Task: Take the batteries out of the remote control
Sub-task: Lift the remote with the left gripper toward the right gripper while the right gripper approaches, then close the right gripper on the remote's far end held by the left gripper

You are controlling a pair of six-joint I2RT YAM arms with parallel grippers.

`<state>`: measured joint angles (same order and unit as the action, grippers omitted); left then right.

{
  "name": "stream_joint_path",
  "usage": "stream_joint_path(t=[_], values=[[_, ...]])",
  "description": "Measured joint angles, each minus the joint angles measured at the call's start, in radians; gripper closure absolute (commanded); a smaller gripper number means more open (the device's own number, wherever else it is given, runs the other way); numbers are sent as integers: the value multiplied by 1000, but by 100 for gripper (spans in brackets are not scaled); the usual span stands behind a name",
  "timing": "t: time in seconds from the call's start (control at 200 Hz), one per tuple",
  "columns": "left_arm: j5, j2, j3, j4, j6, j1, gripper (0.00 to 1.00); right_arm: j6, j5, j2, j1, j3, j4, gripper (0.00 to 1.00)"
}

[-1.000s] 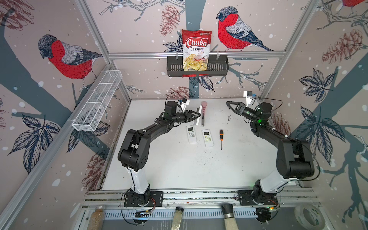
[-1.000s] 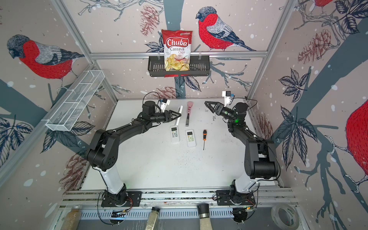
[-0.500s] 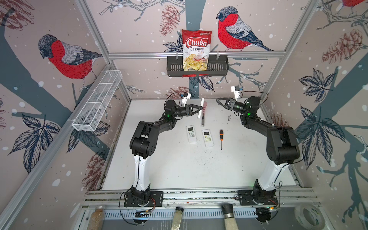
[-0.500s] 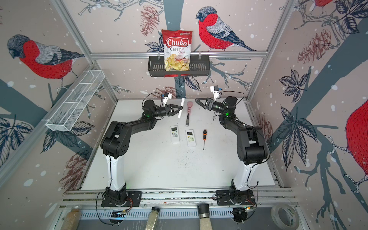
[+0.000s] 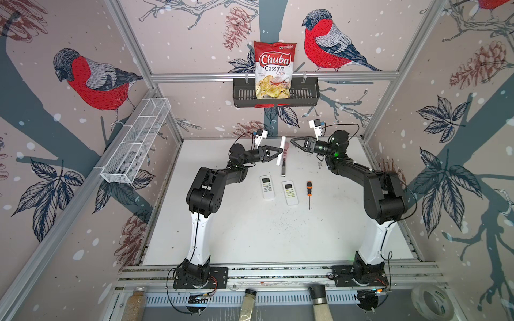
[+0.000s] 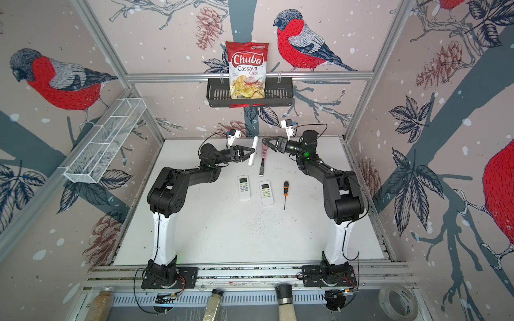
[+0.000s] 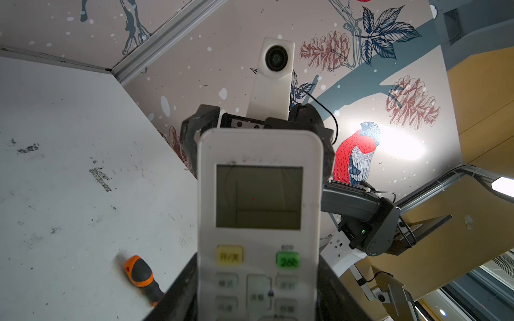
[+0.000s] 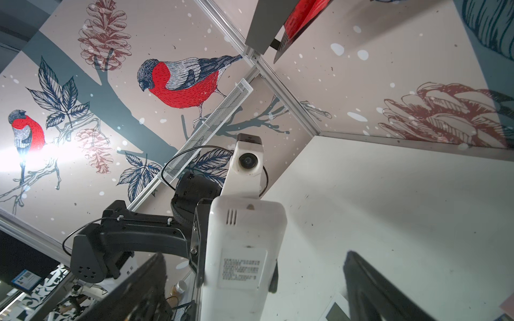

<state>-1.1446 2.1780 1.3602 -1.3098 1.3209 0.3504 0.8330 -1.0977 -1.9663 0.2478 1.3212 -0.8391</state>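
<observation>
Setting: white scuffed surface [image 5: 250, 236] inside walls papered with red-breasted birds, pine cones and leaves.
Left end effector [image 5: 278, 154]: raised near the back of the surface, clamped on the held remote [image 5: 282, 143], which stands roughly upright and slightly tilted in both top views.
Right end effector [image 5: 295, 145]: raised just beside the held remote on its far side, jaws spread wide and clear of it.
Batteries: none can be made out in any view.
Left wrist view only: the held remote's front, with a blank grey screen [image 7: 258, 194], a yellow and a green button, and the orange-and-black screwdriver handle [image 7: 140, 275] on the surface behind.
Right wrist view only: the held remote's back [image 8: 244, 250], a white shell with vent slots and a printed label; its lower part is cut off by the frame edge.
Top views only: two more remotes [image 5: 267, 187] [image 5: 289, 192] lying face up side by side, with the whole screwdriver [image 5: 309, 191] just beside them.
Hard to read: a slim dark tool [image 6: 261, 168] lies past the remotes, and its pink end sits partly behind the held remote. The right fingers [image 8: 370, 286] are dark blurs at the frame's edge.
</observation>
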Motion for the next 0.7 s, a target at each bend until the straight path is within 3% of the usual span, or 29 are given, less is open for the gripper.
stream_joint_path(t=[0.355,0.7], values=[[0,-3,-5,37,-43,9,62,-19,26,-32,44,48,56,7],[-3,1,-13,35,-42,9,63,-22,32,-45,64,69,87,22]])
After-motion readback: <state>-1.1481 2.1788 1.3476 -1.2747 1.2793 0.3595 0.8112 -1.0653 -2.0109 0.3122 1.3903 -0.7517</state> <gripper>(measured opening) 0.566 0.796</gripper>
